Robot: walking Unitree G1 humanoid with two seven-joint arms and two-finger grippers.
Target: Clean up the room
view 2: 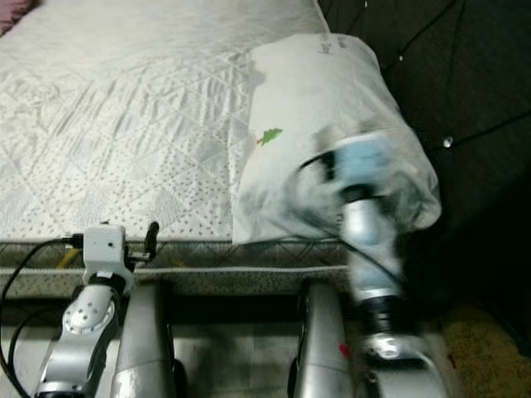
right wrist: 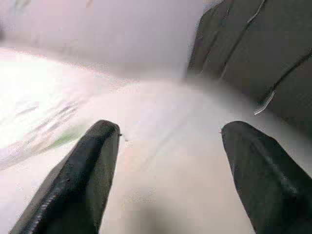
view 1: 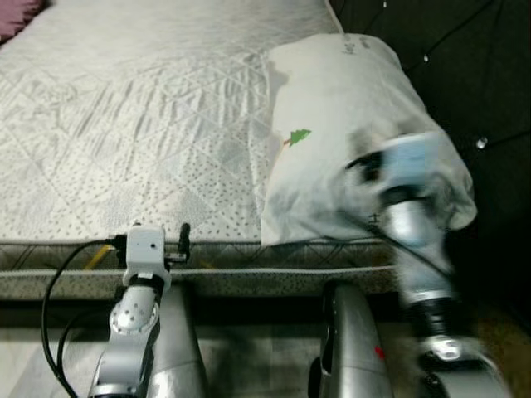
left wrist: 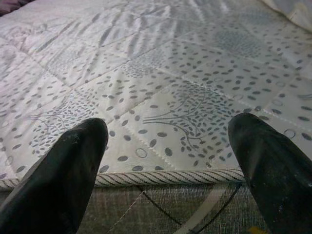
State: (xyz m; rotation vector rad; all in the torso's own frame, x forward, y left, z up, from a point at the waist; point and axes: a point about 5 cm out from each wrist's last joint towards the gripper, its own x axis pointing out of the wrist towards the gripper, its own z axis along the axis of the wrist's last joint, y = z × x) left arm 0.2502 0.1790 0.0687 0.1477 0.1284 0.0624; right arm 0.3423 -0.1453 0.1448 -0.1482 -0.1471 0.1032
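A white pillow point(view 1: 348, 124) with a small green print lies at the right side of the quilted mattress point(view 1: 124, 124), against the dark tufted headboard point(view 1: 481, 75). My right arm is blurred over the pillow's near end; its gripper point(right wrist: 168, 165) is open, with the pillow point(right wrist: 146, 146) just beyond the two black fingers. My left gripper point(left wrist: 170, 165) is open at the mattress's point(left wrist: 161, 87) front edge, with nothing between its fingers.
A pink cushion corner point(view 1: 17, 16) shows at the far left of the bed. The mattress's piped front edge point(view 1: 249, 269) runs across in front of me. Black cables point(view 1: 58, 315) loop beside my left arm. The floor below is pale.
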